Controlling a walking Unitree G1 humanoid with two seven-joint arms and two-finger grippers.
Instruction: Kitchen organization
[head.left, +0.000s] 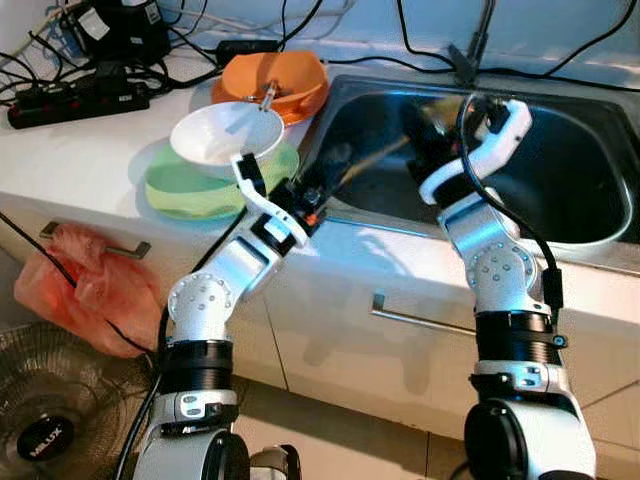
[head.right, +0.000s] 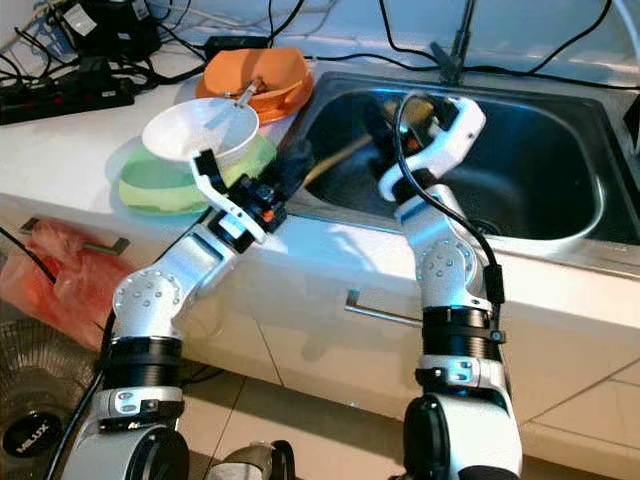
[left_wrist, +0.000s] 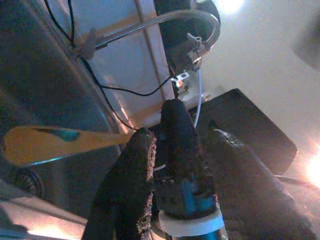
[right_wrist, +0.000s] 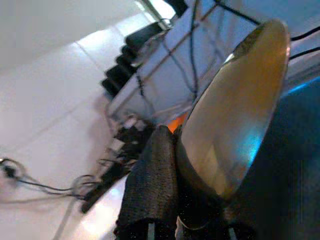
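My left gripper reaches over the left rim of the steel sink and is open and empty. My right gripper is above the sink, shut on a long wooden-coloured spoon. One black finger lies against the spoon; the other is hidden behind the spoon. In the head views the spoon reaches from the right gripper towards the left one.
Left of the sink a white bowl sits on a green plate, with an orange bowl holding a utensil behind. Power strips and cables crowd the back counter. The faucet stands behind the sink. A red bag hangs on a drawer handle above a fan.
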